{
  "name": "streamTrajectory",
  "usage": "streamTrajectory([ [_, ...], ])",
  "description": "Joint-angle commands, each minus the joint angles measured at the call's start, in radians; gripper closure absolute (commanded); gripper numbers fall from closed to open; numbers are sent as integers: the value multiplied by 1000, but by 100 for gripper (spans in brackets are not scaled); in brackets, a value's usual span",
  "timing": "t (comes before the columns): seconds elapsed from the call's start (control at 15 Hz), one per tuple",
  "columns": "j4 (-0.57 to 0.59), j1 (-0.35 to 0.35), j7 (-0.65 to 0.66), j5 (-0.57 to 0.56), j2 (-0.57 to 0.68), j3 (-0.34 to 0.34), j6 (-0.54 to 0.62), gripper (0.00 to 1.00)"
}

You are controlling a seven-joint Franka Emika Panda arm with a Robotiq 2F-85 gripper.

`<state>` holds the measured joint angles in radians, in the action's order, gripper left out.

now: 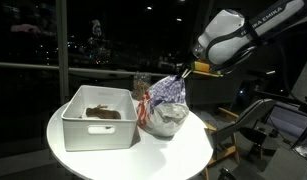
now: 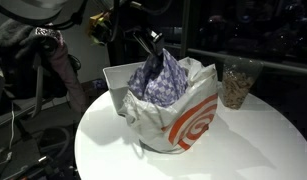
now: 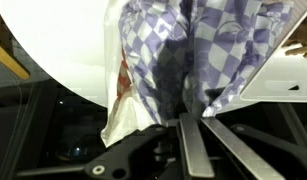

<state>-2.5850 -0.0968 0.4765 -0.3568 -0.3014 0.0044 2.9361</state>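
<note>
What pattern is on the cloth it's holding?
Purple-and-white checks on the cloth; clearest in the wrist view.

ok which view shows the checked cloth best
An exterior view: cloth close and whole, hanging from the tool over the bag. In an exterior view the cloth is whole but small; the wrist view crops it to a shadowed close-up.

Arm (image 1: 236,36) reaches in from upper right of an exterior view, white links sloping down to dark wrist. Pincer (image 1: 184,70) sits at low end, tilted downward, held up in air. In an exterior view arm (image 2: 115,20) comes from top left, mostly dark against background; pincer (image 2: 153,44) angled down and to right. Wrist view: fingers (image 3: 191,148) enter from bottom edge, drawn close together, pinching checked cloth (image 3: 173,60). Pad contact probably hidden under fabric folds.
</note>
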Motion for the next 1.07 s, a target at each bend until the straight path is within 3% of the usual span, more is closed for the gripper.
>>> streamTrajectory([
  [0.0, 40, -27, 11, -12, 11, 7, -129, 98],
  [0.07, 52, -29, 11, -13, 24, 10, -164, 98],
  [0.13, 68, -69, -14, 15, 44, 59, -202, 98],
  [0.53, 189, -50, 25, -94, 197, 121, -333, 98],
  [0.73, 292, -33, 162, -189, 295, 119, -340, 98],
  [1.0, 419, 18, 422, -299, 388, 55, -310, 99],
])
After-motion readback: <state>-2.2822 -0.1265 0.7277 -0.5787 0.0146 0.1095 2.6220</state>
